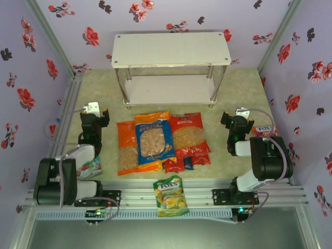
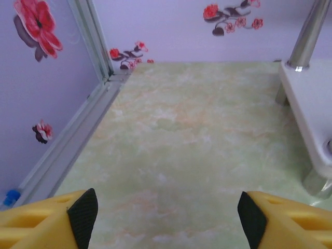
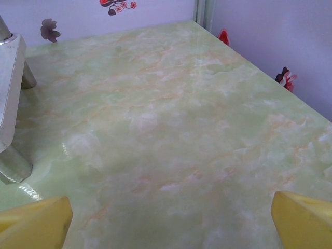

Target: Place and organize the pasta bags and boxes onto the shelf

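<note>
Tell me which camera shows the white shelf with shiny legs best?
The top external view: the white two-tier shelf with shiny metal posts is whole there, both boards and legs. The left wrist view catches a lower-board corner and one post at its right edge; the right wrist view, a board edge and foot at its left.

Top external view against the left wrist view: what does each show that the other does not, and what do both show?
Top external view: the orange bag, blue-and-orange bag and red bag overlapping before the shelf, and a Fox's candy bag at the near edge. Left wrist view: the left gripper close up, yellow fingers apart, nothing between. Both: the shelf, the green marbled table, the flowered wall.
</note>
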`<state>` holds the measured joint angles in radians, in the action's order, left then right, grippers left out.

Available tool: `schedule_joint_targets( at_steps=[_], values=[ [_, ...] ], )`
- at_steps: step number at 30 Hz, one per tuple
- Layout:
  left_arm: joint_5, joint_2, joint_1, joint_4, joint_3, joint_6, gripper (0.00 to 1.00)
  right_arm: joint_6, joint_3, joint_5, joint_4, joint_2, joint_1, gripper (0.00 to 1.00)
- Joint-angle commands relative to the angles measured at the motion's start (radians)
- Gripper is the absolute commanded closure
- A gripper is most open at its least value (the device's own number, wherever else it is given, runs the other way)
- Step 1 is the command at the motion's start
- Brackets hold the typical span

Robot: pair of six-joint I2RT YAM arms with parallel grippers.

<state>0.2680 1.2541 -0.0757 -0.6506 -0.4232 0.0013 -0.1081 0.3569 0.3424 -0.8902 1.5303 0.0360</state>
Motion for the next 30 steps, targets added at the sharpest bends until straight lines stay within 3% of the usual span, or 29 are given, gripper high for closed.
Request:
schedule_joint_targets(
  at_steps=[1,4,6,9,15,21,25,30],
  values=[
    [-0.003,-0.114,-0.03,0.235,-0.108,-0.052,0.28,-0.01,0.014,-0.002,0.009,-0.014,-0.001,0.01],
    [0.004,-0.199,-0.107,0.419,-0.183,-0.108,0.31,0.0,0.042,-0.028,0.055,-0.025,0.0,0.05],
    [0.032,-0.247,-0.173,0.499,-0.213,-0.145,0.32,-0.017,0.12,-0.014,0.27,-0.098,0.0,0.05],
    [0.057,-0.286,-0.252,0.589,-0.229,-0.215,0.32,-0.027,0.187,-0.025,0.421,-0.198,-0.001,0.06],
    [0.099,-0.297,-0.412,0.786,-0.299,-0.338,0.32,-0.136,0.368,-0.176,0.912,-0.366,0.019,0.06],
    [0.118,-0.257,-0.538,0.972,-0.388,-0.391,0.33,-0.217,0.46,-0.347,1.272,-0.447,0.108,0.06],
    [0.122,-0.218,-0.573,1.074,-0.413,-0.43,0.34,-0.265,0.449,-0.456,1.38,-0.465,0.161,0.06],
    [0.119,-0.212,-0.589,1.101,-0.394,-0.466,0.34,-0.342,0.357,-0.64,1.337,-0.48,0.176,0.06]
  ],
)
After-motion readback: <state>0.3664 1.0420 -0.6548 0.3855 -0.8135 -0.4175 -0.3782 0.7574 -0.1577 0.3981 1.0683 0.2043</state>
